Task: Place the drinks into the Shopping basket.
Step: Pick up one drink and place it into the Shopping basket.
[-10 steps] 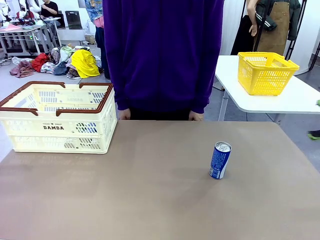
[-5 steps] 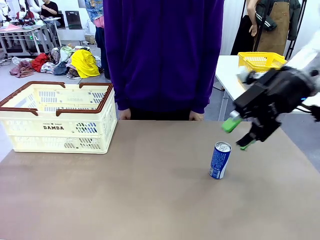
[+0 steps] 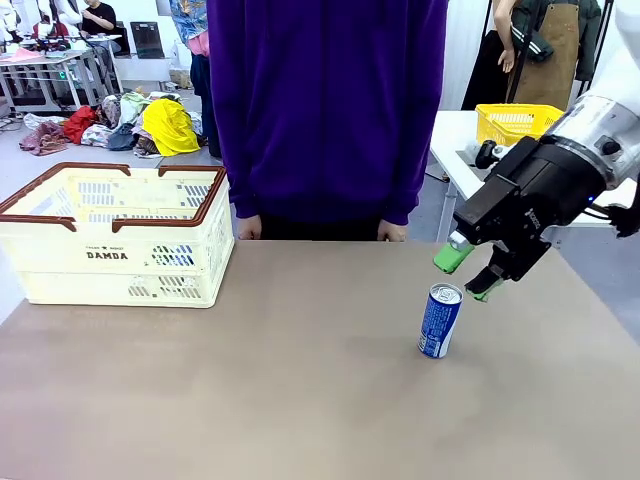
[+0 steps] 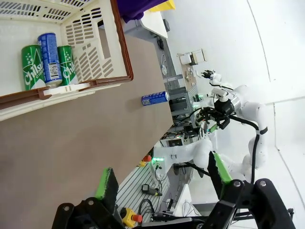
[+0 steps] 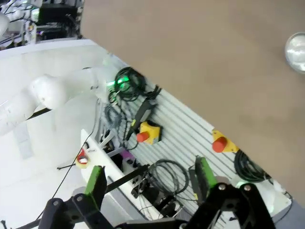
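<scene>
Blue can [image 3: 440,320]: upright on the table [image 3: 300,400], right of centre in the front view.
Right gripper [image 3: 468,274]: jaws apart, empty, just above and right of the can.
Left gripper [image 4: 162,183]: jaws apart, empty.
Shopping basket [image 3: 120,235]: left side; two green cans [image 4: 33,67] and one blue inside.

A blue drink can [image 3: 440,321] with white print and a silver top stands upright, leaning a little, on the brown surface [image 3: 300,400] at the right of centre in the front view. The Shopping basket [image 3: 120,235], cream-white and slotted with a brown rim and "DAMDA" on its side, sits at the left of that view. Inside it, at the upper left of the left wrist view, lie three cans side by side: a green one [image 4: 31,67], a blue one [image 4: 49,59] and another green one [image 4: 66,65].
</scene>
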`<state>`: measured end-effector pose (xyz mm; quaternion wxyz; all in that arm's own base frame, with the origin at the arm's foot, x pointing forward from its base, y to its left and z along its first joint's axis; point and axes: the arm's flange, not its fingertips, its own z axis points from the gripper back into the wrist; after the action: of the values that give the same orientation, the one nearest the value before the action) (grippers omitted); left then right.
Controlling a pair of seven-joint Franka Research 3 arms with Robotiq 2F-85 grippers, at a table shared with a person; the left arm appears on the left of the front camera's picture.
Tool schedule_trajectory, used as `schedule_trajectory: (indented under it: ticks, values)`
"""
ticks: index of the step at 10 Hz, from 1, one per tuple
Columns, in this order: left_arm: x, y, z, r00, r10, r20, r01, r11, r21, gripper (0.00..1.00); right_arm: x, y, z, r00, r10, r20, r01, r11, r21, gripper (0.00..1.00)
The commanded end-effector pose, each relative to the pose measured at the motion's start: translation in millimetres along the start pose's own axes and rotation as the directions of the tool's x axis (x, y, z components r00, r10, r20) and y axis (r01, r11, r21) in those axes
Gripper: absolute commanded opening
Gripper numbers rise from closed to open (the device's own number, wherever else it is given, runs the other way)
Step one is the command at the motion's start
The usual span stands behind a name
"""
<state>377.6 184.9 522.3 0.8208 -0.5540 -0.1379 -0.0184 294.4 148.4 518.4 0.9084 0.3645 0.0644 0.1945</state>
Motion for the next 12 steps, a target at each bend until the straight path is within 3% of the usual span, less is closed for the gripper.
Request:
schedule_trajectory:
  ticks: [1, 4, 6, 12]
  values:
    - [-5, 0, -1, 1.0, -0.011, -0.004, 0.011, 1.0, 0.005, 1.0, 20, -11, 0, 0.991, -0.101, 0.089, 0.115, 0.98, -0.164, 1.0]
    - [-5, 0, -1, 1.0, -0.011, -0.004, 0.011, 1.0, 0.005, 1.0, 55, -39, -7, 0.971, -0.215, 0.109, 0.241, 0.884, -0.401, 1.0]
    - [-5, 0, -1, 1.0, -0.011, -0.004, 0.011, 1.0, 0.005, 1.0, 73, -58, -18, 0.96, -0.238, 0.146, 0.279, 0.819, -0.501, 1.0]
    - [-5, 0, -1, 1.0, -0.011, -0.004, 0.011, 1.0, 0.005, 1.0, 105, -89, -55, 0.928, -0.235, 0.287, 0.362, 0.743, -0.563, 1.0]
